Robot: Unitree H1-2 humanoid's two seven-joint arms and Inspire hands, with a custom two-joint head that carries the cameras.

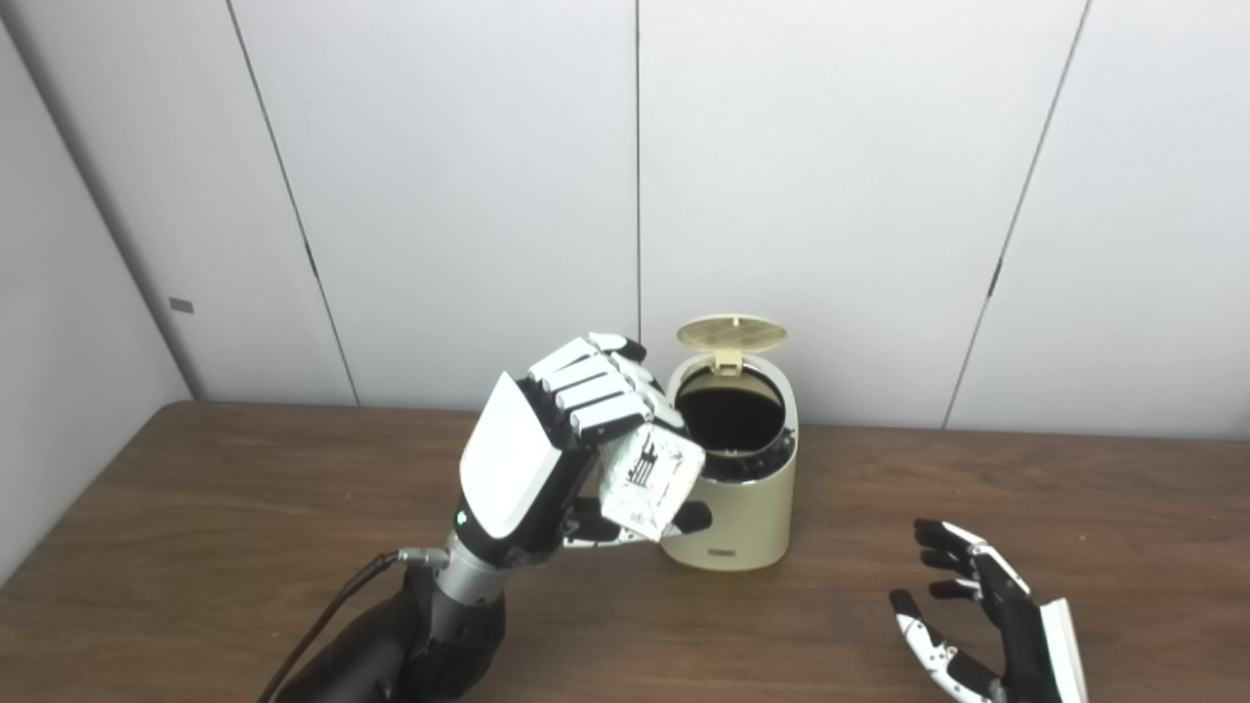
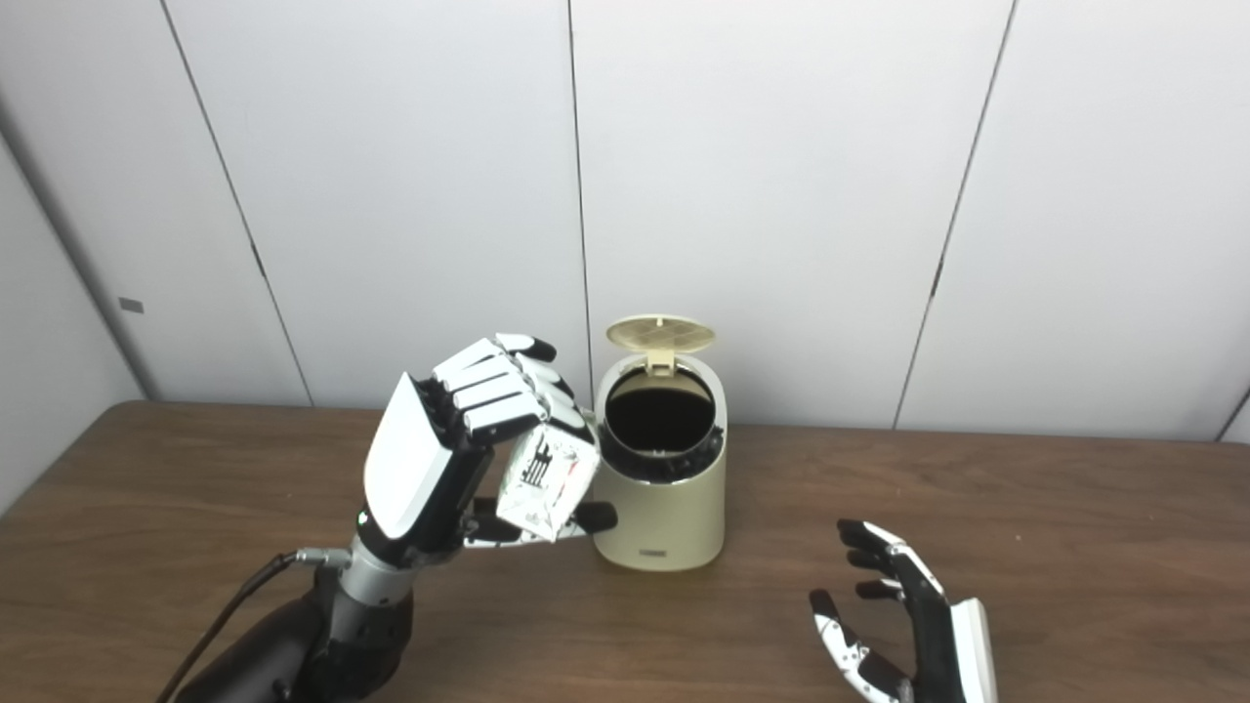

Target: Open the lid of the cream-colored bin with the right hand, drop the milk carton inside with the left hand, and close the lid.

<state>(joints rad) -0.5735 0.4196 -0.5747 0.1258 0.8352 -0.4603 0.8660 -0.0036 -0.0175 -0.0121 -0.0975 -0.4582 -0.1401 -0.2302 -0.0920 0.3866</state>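
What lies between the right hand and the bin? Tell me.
Only bare table lies between the right hand and the bin; both eye views show it.

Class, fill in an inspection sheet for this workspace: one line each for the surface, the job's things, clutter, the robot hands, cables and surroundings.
Surface: dark wooden table, bare around the bin.
Job's things: cream-colored bin upright near the table's far edge; its lid raised, dark opening exposed. Milk carton held tilted, just left of the opening, not yet inside.
Clutter: nothing seen.
Robot hands: left robot hand shut on the carton; right robot hand open, low at the right, apart from the bin.
Cables: black cable running along the left forearm to the wrist.
Surroundings: white wall panels with vertical seams behind the table.
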